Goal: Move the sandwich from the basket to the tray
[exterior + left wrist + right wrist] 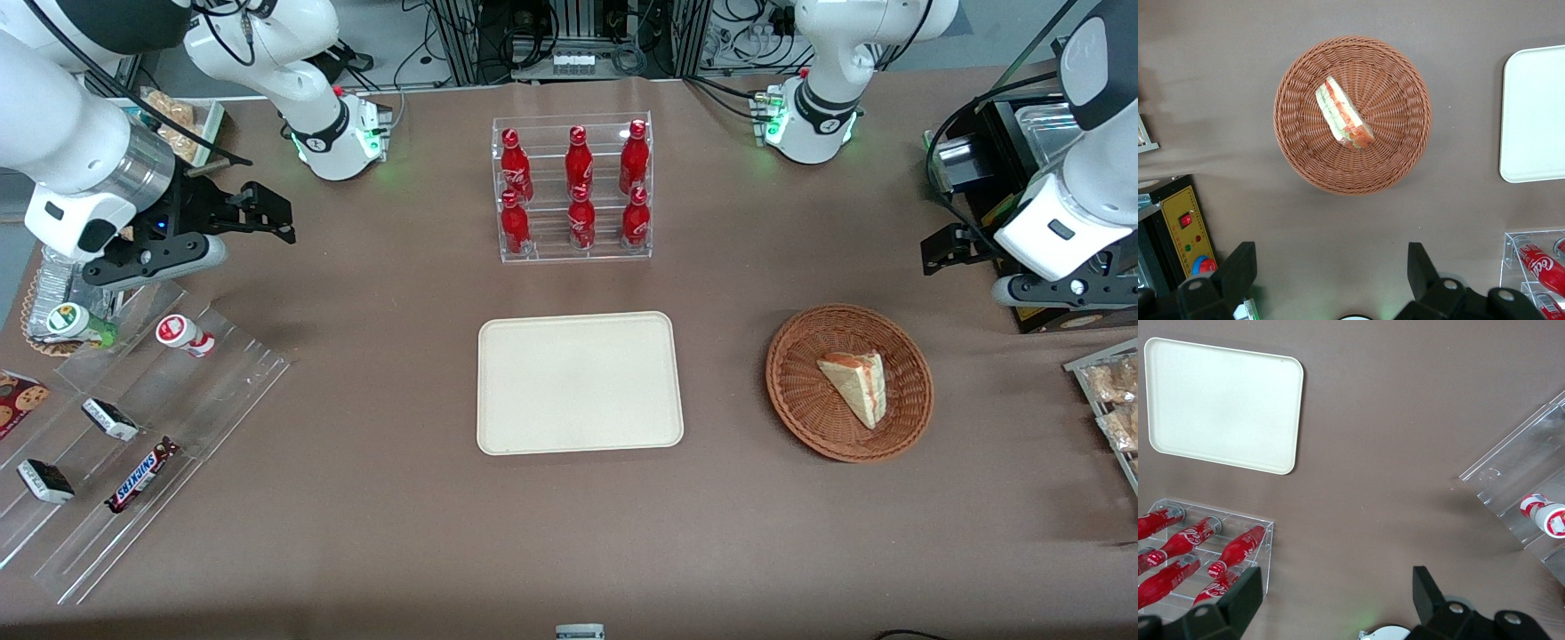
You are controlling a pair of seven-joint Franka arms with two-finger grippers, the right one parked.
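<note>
The sandwich (855, 386) lies inside the basket (800, 391), resting on the woven floor with its pale bread face up in the front view. In the left wrist view the sandwich (1343, 113) shows its cut edge, with red and light green layers visible, and it sits a little off the centre of the basket (1391, 153). Nothing else is in the basket.

The tray (580, 382) lies flat on the brown table (373, 498), beside the basket and toward the parked arm's end of it, with a strip of bare table between the two. Its surface carries no items. An edge of the tray (1531, 113) also shows in the left wrist view.

The gripper (1331, 277) is raised above the table, farther from the front camera than the basket, and is not touching the basket or the sandwich. Its jaws stand wide apart and hold nothing; the two dark fingers (1238, 270) frame bare table in the wrist view. In the front view the gripper (947, 249) sits near the working arm's end of the table.

A clear rack of red bottles (573, 191) stands farther from the front camera than the tray. Clear tiered racks with snack packets (133, 444) lie toward the parked arm's end of the table.
</note>
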